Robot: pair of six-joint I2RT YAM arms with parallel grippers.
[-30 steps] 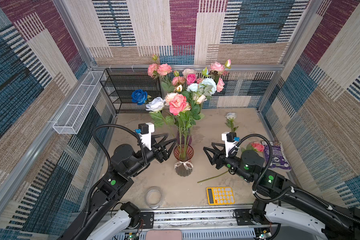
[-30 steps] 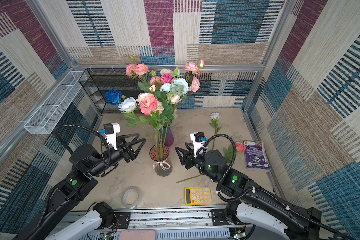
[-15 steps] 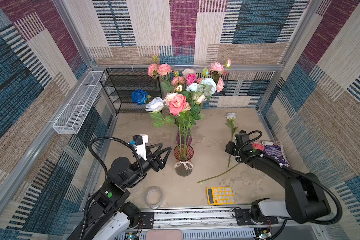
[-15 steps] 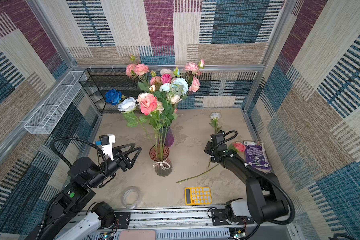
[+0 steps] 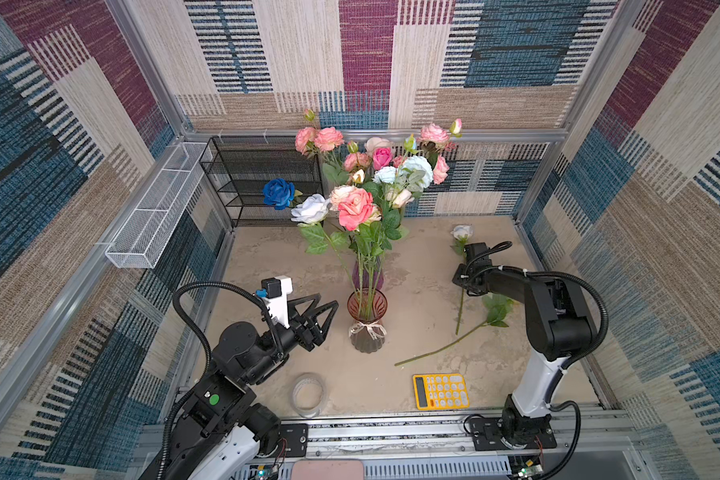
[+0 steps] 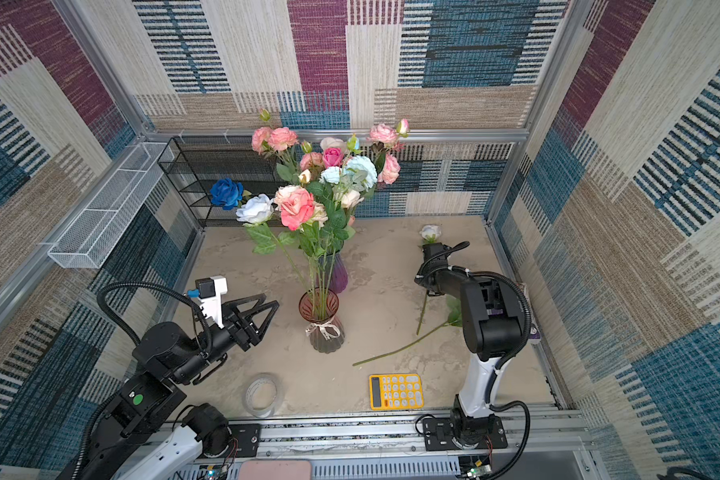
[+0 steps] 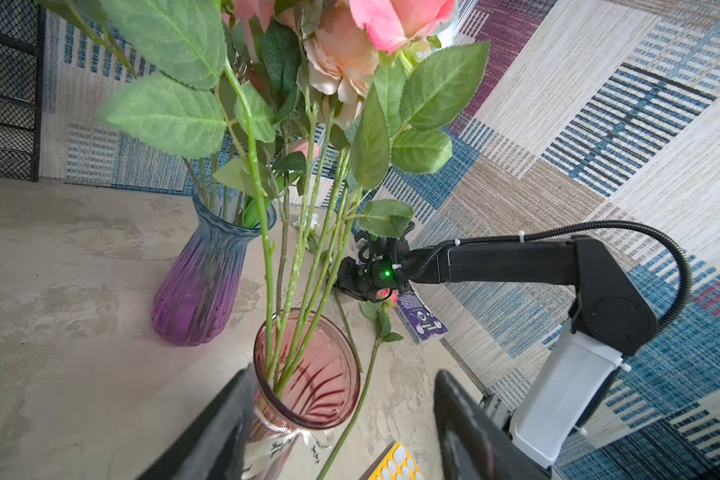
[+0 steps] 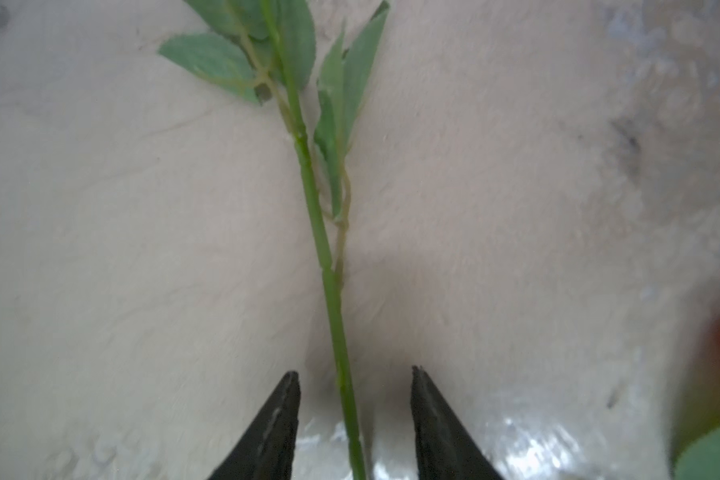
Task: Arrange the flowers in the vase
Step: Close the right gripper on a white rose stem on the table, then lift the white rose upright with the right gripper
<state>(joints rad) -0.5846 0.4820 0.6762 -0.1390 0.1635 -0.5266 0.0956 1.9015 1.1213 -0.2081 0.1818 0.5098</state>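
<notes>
Pickup of the next loose stem, right side. Right gripper [image 8: 354, 374] is down at the tabletop [image 8: 516, 208]. Its fingers [image 8: 281, 409] are partly open and straddle the white rose stem [image 8: 329, 291]. There's a visible gap on both sides, so nothing is gripped yet. Bare stem sits between the tips; the leaves start further ahead of them. In a top view the white bloom [image 5: 461, 232] lies beyond the fingers and the cut end trails back behind them.

A second loose stem [image 5: 437, 349] lies flat near the same fingers, its cut end toward the yellow calculator [image 5: 440, 391]. Its bloom is hidden behind the arm in both top views.

Left gripper [image 5: 329, 300] has fingers wide apart and empty. It hovers just beside the pink glass vase [image 5: 366, 328] with tips pointing at it, not touching. The purple vase [image 5: 357, 275] stands just past the pink one. The standing roses [image 5: 356, 210] are split across both, so most of the job looks done, with two stems left.

Next, I'd say:
- Close on the bare section, clear of the leaves.
- Lift, then swing the cut end down.
- Thread it into a vase mouth between the standing stems; I can't tell which vase is intended.

Risks:
- A thin stem can pivot in the pinch.
- Leaves may snag in the crowded neck.
- The left could steady the vase.
</notes>
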